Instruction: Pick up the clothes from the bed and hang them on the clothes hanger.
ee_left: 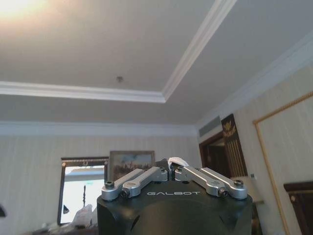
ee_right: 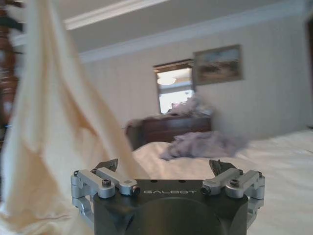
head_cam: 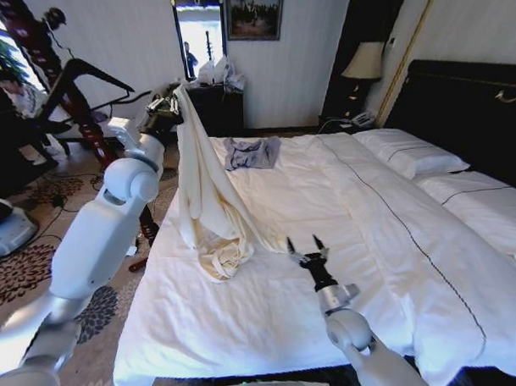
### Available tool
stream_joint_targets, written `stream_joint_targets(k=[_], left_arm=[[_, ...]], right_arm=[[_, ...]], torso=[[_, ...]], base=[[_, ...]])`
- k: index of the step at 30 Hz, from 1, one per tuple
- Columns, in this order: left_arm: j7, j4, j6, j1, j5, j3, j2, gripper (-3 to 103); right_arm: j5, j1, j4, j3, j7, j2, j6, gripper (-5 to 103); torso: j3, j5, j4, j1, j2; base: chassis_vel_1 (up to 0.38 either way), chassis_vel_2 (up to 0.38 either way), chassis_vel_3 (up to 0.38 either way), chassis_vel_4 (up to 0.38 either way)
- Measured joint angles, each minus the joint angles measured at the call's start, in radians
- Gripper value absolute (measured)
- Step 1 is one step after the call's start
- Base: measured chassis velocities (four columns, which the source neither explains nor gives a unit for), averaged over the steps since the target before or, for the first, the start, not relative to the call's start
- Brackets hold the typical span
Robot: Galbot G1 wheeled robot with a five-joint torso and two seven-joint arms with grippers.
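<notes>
- The left gripper (head_cam: pixel 172 105), in the upper left of the frame, has its jaws clamped on the top of the clothes (head_cam: pixel 205 195); in the left wrist view a nub of pale fabric shows pinched between the closed fingertips (ee_left: pixel 175 163).
- The cream garment hangs in a long drape from that grip, and its lower end lies bunched on the bed (head_cam: pixel 245 320) near the middle of the frame.
- To do this lift well, I'd judge the arm needs more height so the trailing hem clears the sheet before swinging toward the clothes hanger (head_cam: pixel 89 80), the black one on the dark-red post (head_cam: pixel 46 61) at upper left.
- The right gripper (head_cam: pixel 303 246) hovers low over the sheet just right of the bunched hem, jaws apart and holding nothing; it could gather the loose end.
- The bed's white sheet is smooth, with pillows (head_cam: pixel 409 154) at right.
- A blue-grey garment (head_cam: pixel 251 153) lies farther up the bed, a lamp (head_cam: pixel 364 62) beyond.
</notes>
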Motion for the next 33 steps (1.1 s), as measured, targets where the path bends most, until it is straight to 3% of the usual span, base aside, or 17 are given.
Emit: stream_joint_targets(k=[14, 18, 24, 26, 27, 29, 30, 33], left_arm=[[0.002, -0.009, -0.001, 0.042, 0.006, -0.064, 0.022, 2], [0.005, -0.008, -0.002, 0.051, 0.009, -0.077, 0.016, 2], [0.008, -0.008, -0.003, 0.053, 0.008, -0.099, 0.021, 2], [0.008, -0.011, -0.003, 0.053, 0.004, -0.106, 0.026, 2], [0.008, -0.016, -0.003, 0.055, 0.001, -0.111, 0.03, 2], [0.008, -0.018, -0.003, 0.056, -0.001, -0.113, 0.033, 2], [0.008, -0.02, -0.003, 0.059, -0.002, -0.117, 0.039, 2], [0.009, -0.025, -0.004, 0.067, -0.003, -0.124, 0.045, 2]], right_arm=[[0.024, 0.321, -0.099, -0.361, 0.07, -0.05, -0.062, 100], [0.051, 0.408, -0.13, -0.449, 0.099, -0.039, -0.08, 100], [0.066, 0.512, -0.194, -0.543, 0.212, 0.006, -0.159, 100], [0.054, 0.533, -0.221, -0.557, 0.245, 0.025, -0.183, 95], [0.044, 0.542, -0.236, -0.564, 0.262, 0.037, -0.2, 85], [0.04, 0.547, -0.243, -0.568, 0.27, 0.044, -0.208, 85], [0.038, 0.553, -0.251, -0.575, 0.285, 0.053, -0.222, 74], [0.041, 0.558, -0.258, -0.58, 0.309, 0.064, -0.248, 68]], torso=[[0.0, 0.0006, -0.0003, 0.0, 0.0], [0.0, 0.0005, -0.0004, 0.0, 0.0], [0.0, 0.0006, -0.0003, 0.0, 0.0], [0.0, 0.0004, -0.0004, 0.0, 0.0], [0.0, 0.0005, -0.0003, 0.0, 0.0], [0.0, 0.0006, -0.0002, 0.0, 0.0], [0.0, 0.0005, -0.0003, 0.0, 0.0], [0.0, 0.0004, -0.0003, 0.0, 0.0]], base=[[0.0, 0.0, 0.0, 0.0], [0.0, 0.0, 0.0, 0.0], [0.0, 0.0, 0.0, 0.0], [0.0, 0.0, 0.0, 0.0], [0.0, 0.0, 0.0, 0.0], [0.0, 0.0, 0.0, 0.0], [0.0, 0.0, 0.0, 0.0], [0.0, 0.0, 0.0, 0.0]])
